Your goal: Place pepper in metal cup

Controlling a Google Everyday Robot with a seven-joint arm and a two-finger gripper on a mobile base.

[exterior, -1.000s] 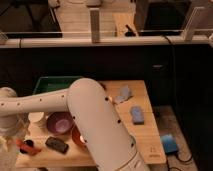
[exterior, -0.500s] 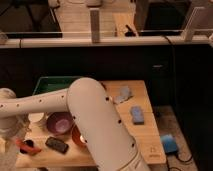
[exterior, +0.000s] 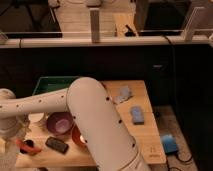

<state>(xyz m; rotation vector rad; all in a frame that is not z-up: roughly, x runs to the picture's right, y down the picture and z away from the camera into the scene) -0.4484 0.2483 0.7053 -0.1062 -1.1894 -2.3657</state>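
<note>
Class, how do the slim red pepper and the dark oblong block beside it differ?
The slim red pepper is bright red-orange; the dark oblong block is near black. The pepper is thin; the block is broader. The pepper lies right by the tool at the table's left edge; the block lies nearer the purple bowl. Only the block lies flat on the wooden table.
</note>
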